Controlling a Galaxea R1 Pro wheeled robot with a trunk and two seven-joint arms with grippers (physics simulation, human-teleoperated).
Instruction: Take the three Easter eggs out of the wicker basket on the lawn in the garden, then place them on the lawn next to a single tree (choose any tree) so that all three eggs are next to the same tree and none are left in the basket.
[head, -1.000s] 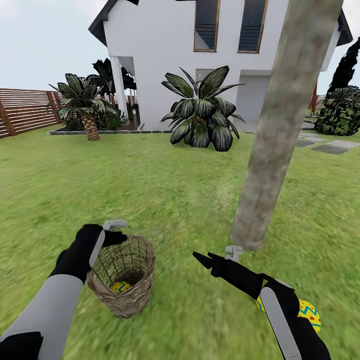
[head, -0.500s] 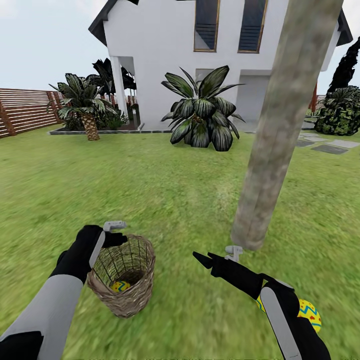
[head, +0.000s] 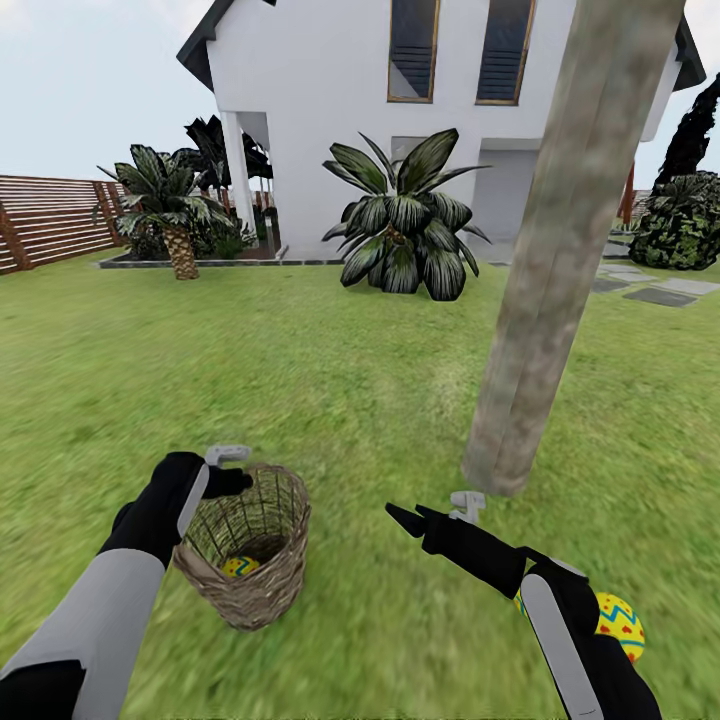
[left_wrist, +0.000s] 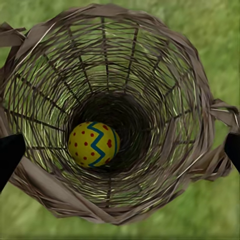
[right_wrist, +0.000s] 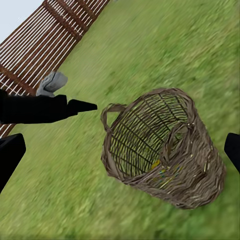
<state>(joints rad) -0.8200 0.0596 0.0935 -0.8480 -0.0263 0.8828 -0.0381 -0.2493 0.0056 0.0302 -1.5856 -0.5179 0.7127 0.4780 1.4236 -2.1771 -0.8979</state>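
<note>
The wicker basket (head: 250, 560) stands on the lawn (head: 300, 380) at the lower left, with one yellow Easter egg (head: 238, 566) at its bottom. My left gripper (head: 230, 481) hovers open at the basket's far-left rim. In the left wrist view it looks straight down into the basket (left_wrist: 165, 80) at the egg (left_wrist: 93, 144), above it and not touching. My right gripper (head: 405, 519) is open and empty, low over the grass between the basket and the tree (head: 545, 290). A second egg (head: 622, 622) lies on the grass near the trunk, half hidden by my right arm.
The right wrist view shows the basket (right_wrist: 165, 145), my left gripper (right_wrist: 75, 106) and a brown slat fence (right_wrist: 55, 40). Behind the lawn stand a white house (head: 330, 100), a broad-leafed bush (head: 405, 225), a short palm (head: 170, 205) and grey paving stones (head: 660, 295).
The basket and the egg in it have shifted very slightly away from me. Both arms hold the same places.
</note>
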